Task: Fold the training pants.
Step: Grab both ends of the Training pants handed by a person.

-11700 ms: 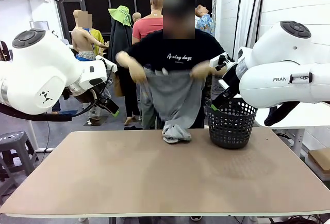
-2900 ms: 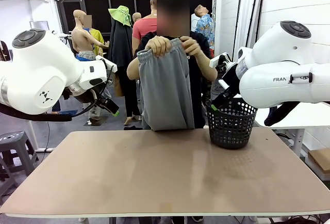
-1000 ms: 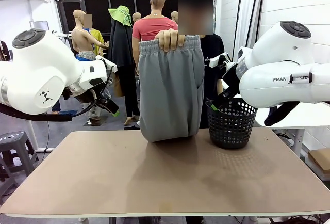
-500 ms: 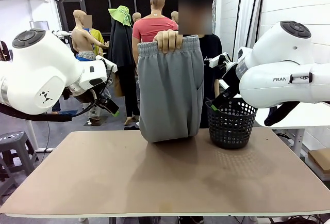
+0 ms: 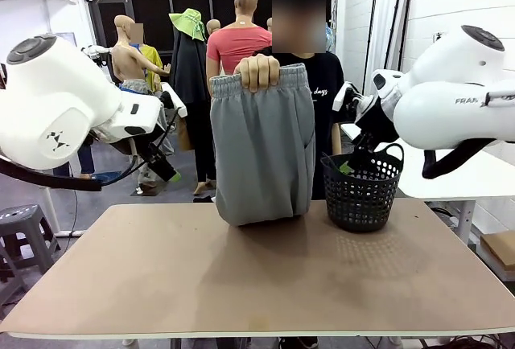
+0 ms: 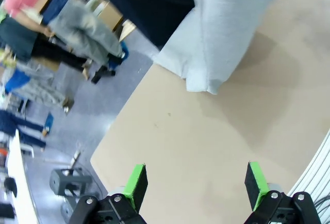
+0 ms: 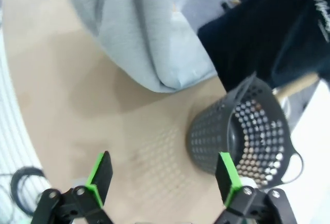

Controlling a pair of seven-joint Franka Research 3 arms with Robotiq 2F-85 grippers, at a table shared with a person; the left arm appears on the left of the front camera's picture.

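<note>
Both jaws gape wide, empty — a hand (image 5: 259, 71) holds the training pants (image 5: 261, 156) up over the table (image 5: 241, 285).

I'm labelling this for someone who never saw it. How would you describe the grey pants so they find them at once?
At the far edge of the wide tan table, a person's hand holds up the light grey jersey training pants by the gathered waistband. Unlike the stiff black mesh basket standing beside them, they are soft, plain and hanging.

Grey training pants (image 5: 263, 149) hanging doubled (waistband up), hem touching table
</note>
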